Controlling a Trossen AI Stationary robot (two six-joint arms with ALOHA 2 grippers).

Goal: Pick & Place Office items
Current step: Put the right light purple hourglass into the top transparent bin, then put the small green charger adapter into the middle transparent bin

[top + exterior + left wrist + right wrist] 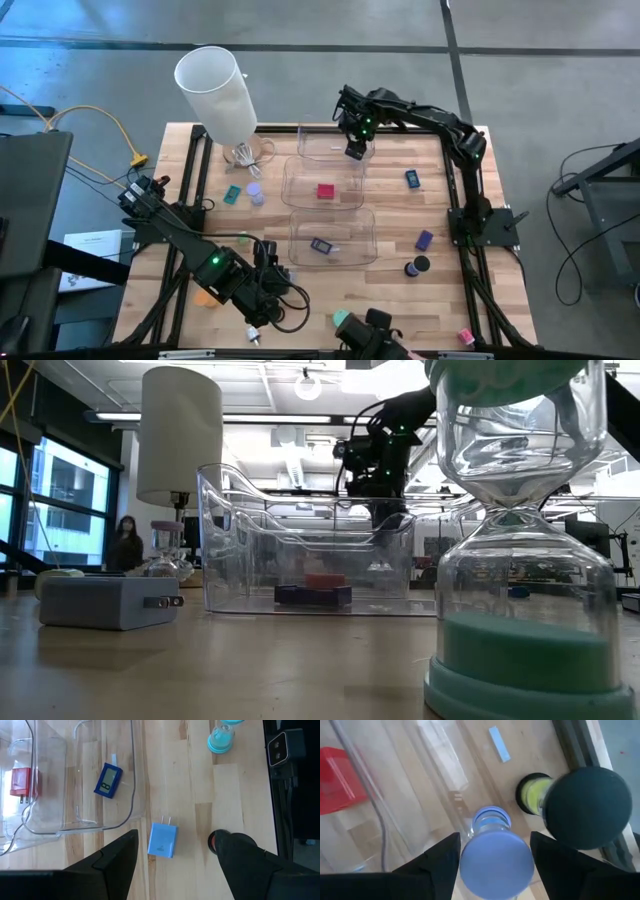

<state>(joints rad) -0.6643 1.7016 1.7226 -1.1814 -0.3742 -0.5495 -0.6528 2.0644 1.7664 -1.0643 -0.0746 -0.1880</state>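
**Left gripper** (pixel 175 837): fingers released and part open, well above the surface at the near left of the surface in the high view (pixel 262 300). A light blue plug block (pixel 162 840) lies flat on the surface below the gap between the fingers. It sits closer to one finger than the other and touches neither, and its two prongs point away from the fingers. Just beside the tip of the other finger a small orange-red piece (pixel 212 840) shows, mostly hidden. Ahead of the fingers stands a clear bin (pixel 131 795) holding a dark blue block (pixel 108 780) and, in the next bin, a red block (pixel 20 782). A teal sand timer (pixel 222 735) stands well ahead, outside the bin.

**Right gripper** (pixel 495 842): located at the far bin (pixel 300 150) in the high view (pixel 355 150). The fingers are clenched on a lavender sand timer (pixel 496 860); its round cap fills the gap and meets both fingers. Beyond one finger a black round item (pixel 587 807) with a yellow-green part is seen. It rests on the surface. A pale blue strip (pixel 499 743) lies on the surface farther ahead.
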